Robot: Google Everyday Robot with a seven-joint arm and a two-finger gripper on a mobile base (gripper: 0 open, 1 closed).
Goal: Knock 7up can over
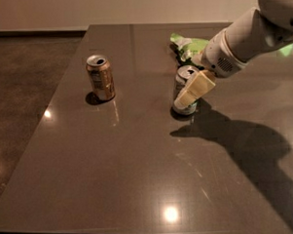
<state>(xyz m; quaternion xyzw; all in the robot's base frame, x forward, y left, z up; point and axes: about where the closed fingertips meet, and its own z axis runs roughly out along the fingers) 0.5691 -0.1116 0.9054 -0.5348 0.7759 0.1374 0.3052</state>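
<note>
Have gripper (194,90) touching the 7up can (185,73); can roughly upright, just camera-left of it. Gripper is mostly open.

White arm (245,36) from upper right, tool (194,90) angled down-left
</note>
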